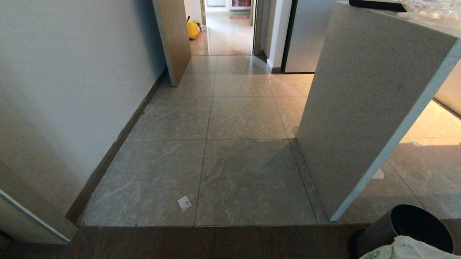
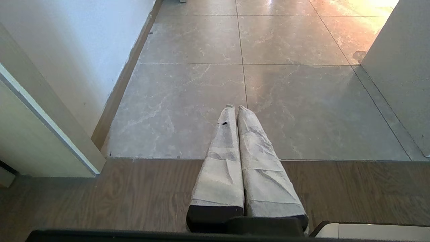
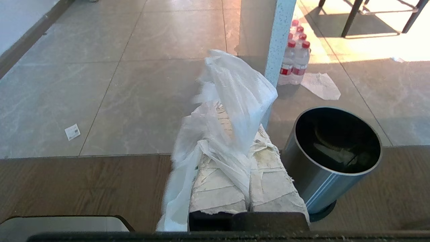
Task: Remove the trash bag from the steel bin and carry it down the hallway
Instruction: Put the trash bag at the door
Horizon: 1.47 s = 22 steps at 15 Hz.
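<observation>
Item: thin white crinkly plastic trash bag point(image 3: 231, 111), out of the bin and clamped in our right gripper point(image 3: 235, 111).

We pinch it between closed tape-wrapped fingers, clear of the round brushed-steel bin point(image 3: 332, 158) just beside them; the bag's body hangs mostly hidden below. Our left gripper point(image 2: 235, 109) is pressed together, empty, over grey floor tiles point(image 2: 188, 97). Dim scraps in the bin are unreadable.

I see a paper scrap point(image 1: 184, 203) on the near grey tile. A stone counter end panel point(image 1: 369, 107) stands right. Water bottles point(image 3: 295, 57) sit beside its far side. A yellow bag point(image 1: 193, 29) lies far, past a wooden door point(image 1: 172, 31).
</observation>
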Available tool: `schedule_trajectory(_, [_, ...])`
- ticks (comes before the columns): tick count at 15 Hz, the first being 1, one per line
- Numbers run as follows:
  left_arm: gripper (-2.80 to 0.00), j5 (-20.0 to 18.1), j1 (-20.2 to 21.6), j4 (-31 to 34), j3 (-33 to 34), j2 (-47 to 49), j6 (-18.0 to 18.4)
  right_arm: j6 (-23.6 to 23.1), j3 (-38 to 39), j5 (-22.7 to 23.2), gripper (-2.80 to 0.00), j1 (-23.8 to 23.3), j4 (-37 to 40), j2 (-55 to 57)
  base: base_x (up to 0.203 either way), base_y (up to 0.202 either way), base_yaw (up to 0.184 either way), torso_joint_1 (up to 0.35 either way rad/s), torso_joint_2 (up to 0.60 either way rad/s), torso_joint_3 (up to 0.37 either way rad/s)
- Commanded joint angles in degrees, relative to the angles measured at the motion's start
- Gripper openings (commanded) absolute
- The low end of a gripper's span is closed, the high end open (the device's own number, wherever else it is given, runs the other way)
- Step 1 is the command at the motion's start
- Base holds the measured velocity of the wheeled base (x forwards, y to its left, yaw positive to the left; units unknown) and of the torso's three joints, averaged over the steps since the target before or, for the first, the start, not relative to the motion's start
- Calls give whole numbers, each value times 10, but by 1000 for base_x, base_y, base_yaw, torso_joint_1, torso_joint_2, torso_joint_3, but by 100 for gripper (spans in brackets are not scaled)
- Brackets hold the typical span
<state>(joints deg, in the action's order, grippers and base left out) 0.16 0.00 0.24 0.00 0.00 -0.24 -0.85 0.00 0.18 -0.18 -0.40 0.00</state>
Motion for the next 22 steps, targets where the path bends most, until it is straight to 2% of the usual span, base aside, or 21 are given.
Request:
schedule_trajectory(1, [-280,0,0,0,0,0,0,0,0,0,-280,0,0,1,0,0,0,-2,2,25])
schedule_trajectory(17, [-280,0,0,0,0,0,2,0,0,0,-280,0,0,1,0,0,0,0,0,0])
schedule_trajectory(22, [-280,0,0,0,0,0,2,0,0,0,-280,0,0,1,167,0,-1,4,1,6])
